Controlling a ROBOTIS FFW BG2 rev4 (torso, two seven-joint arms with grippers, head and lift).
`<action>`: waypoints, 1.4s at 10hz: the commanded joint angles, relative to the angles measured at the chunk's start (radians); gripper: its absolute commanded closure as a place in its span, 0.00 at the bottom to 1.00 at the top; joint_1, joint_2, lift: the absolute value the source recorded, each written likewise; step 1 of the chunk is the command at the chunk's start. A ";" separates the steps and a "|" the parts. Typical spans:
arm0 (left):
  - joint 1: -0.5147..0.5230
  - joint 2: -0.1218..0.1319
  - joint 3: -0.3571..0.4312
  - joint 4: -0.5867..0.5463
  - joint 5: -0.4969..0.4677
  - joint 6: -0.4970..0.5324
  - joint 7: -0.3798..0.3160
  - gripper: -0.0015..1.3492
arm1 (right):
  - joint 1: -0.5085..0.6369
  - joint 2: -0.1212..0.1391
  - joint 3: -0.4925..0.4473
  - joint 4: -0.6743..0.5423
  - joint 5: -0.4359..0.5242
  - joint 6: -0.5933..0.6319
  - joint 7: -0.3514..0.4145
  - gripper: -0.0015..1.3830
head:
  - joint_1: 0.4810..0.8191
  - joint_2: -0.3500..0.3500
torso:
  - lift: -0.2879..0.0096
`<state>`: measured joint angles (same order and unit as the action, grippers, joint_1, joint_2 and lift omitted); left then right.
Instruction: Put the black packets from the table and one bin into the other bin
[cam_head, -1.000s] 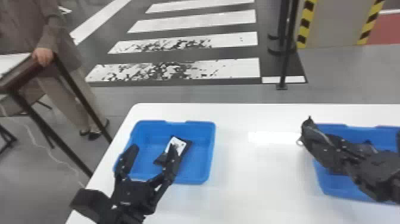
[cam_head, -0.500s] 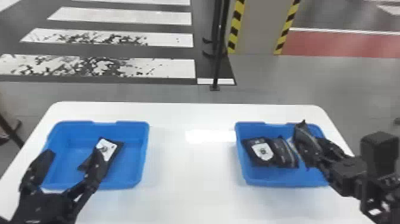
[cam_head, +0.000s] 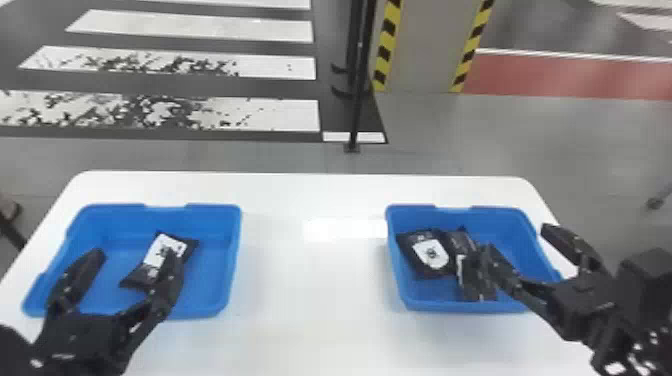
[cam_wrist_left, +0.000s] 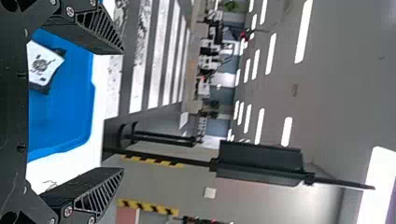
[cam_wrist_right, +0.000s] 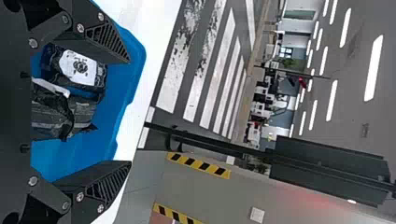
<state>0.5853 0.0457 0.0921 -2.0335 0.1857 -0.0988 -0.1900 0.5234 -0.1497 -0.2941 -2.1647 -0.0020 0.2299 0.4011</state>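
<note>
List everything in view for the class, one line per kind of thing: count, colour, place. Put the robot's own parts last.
table: one, white, before the robot
left bin: one, blue, on the table's left
right bin: one, blue, on the table's right
packet with white label: one, black, in the left bin
packets: at least three, black with some white, in the right bin
crosswalk stripes: several, white, on the floor beyond
pole: one, black, beyond the table
hazard-striped edges: two, yellow and black, behind the pole
floor strip: one, red, far right
ceiling lights: several, white, overhead
left gripper: one, black, over the left bin
right gripper: one, black, over the right bin
</note>
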 joint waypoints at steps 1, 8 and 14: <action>-0.085 0.000 0.069 0.000 -0.068 0.246 -0.085 0.11 | 0.029 0.002 0.013 -0.006 -0.020 -0.043 0.004 0.18 | 0.63 0.36 | 0.60; -0.342 0.074 0.059 0.020 -0.301 0.852 -0.189 0.11 | 0.134 0.018 0.007 -0.055 -0.116 -0.093 0.036 0.18 | 0.63 0.49 | 0.60; -0.502 0.103 -0.006 0.241 -0.327 0.919 -0.200 0.11 | 0.132 0.004 0.045 -0.058 -0.130 -0.078 0.041 0.18 | 0.63 0.54 | 0.60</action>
<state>0.1008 0.1444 0.0935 -1.8190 -0.1369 0.8249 -0.3897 0.6565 -0.1442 -0.2546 -2.2213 -0.1290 0.1521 0.4412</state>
